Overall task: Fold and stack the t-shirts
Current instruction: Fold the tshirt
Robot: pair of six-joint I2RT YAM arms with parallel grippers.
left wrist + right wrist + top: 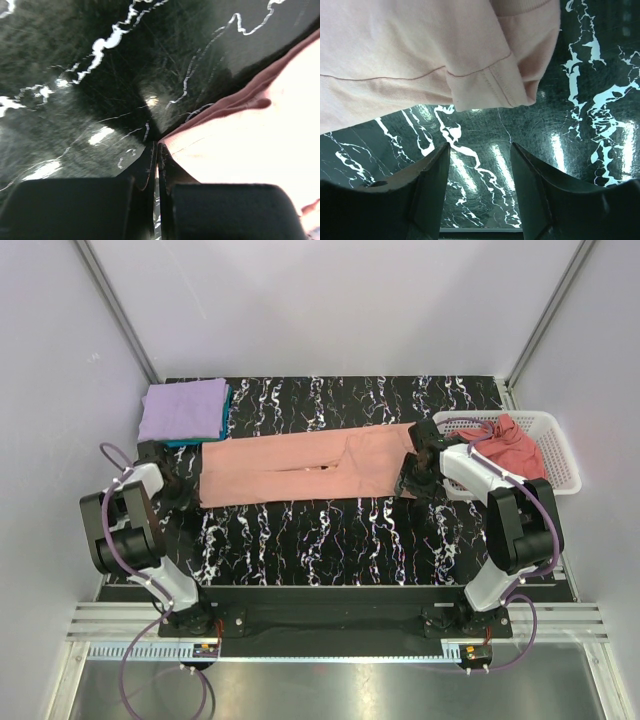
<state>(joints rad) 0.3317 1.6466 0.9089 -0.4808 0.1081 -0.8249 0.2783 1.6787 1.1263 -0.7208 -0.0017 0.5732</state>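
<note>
A salmon-pink t-shirt lies folded into a long strip across the middle of the black marbled table. At its left end sits my left gripper. In the left wrist view this gripper is shut, its tips pinching the corner of the salmon-pink t-shirt. At the shirt's right end my right gripper is low. Its open fingers hold nothing and stand over bare table, just short of the hemmed edge of the salmon-pink t-shirt. A folded lavender t-shirt rests on a teal one at the back left.
A white lattice basket stands on the table's right end, with a darker rose-pink t-shirt crumpled in it. White walls close in at the back and both sides. The arm bases sit on the near rail.
</note>
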